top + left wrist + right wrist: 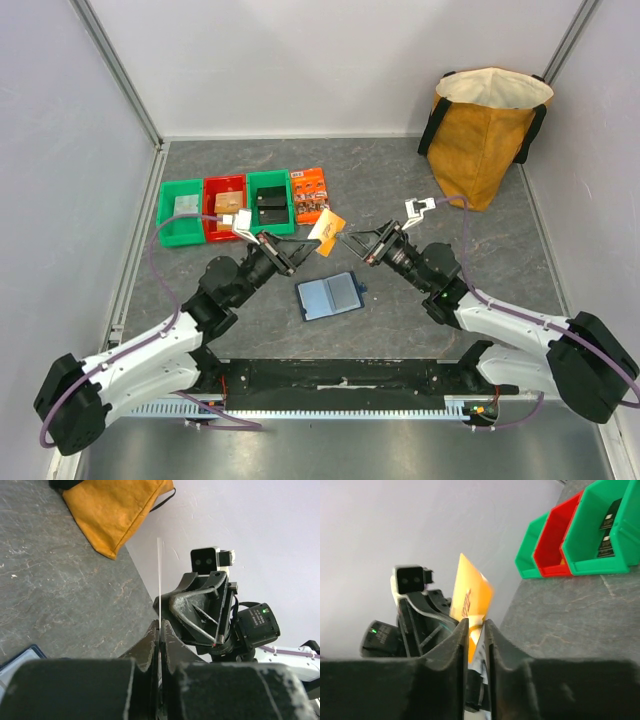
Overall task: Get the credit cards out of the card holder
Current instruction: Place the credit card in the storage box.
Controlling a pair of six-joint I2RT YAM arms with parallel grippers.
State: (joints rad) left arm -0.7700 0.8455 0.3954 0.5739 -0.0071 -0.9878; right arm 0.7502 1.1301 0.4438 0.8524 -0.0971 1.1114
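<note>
The card holder (328, 295) lies open and flat on the grey table between the two arms, its pale blue sleeves facing up; one corner shows in the left wrist view (20, 661). A tan-gold credit card (326, 230) hangs in the air above the table. My left gripper (297, 256) is shut on it; the card shows edge-on as a thin line (159, 580) between those fingertips (160, 628). My right gripper (351, 241) faces it from the other side. Its jaws (476, 625) stand a narrow gap apart around the card's corner (472, 595), not pressing on it.
Three bins stand at the back left: green (181, 212), red (224, 207) and green (270, 200), with small items inside. An orange printed packet (309, 193) lies beside them. A mustard tote bag (487, 130) stands at the back right. Pale walls enclose the table.
</note>
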